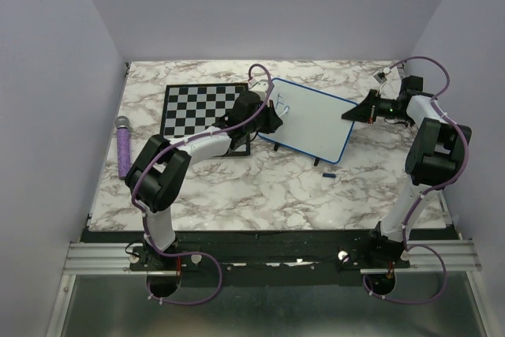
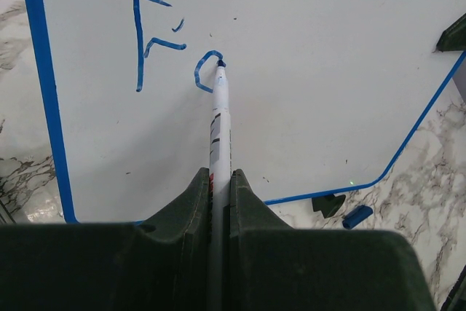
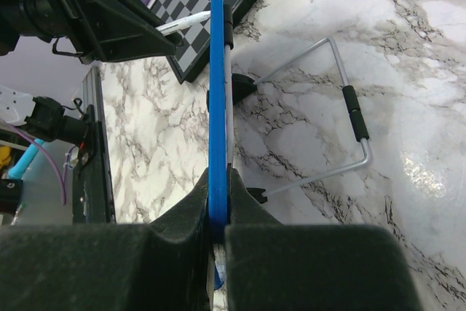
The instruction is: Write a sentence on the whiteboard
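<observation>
Gripped marker (image 2: pixel 219 118) tight in left claw (image 2: pixel 220 180), tip on board (image 1: pixel 316 120) near table's (image 1: pixel 237 187) far edge; pinched it edge-on in right claw (image 3: pixel 218 202) (thin hold). Could've slid and smeared letters (image 2: pixel 138 34) if pushed hard.

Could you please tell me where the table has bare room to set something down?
Free: the white marble table along its near edge, up to the blue-framed whiteboard; behind the black-and-white chessboard too. Crowded: the middle, with both boards and a small blue cap.
</observation>
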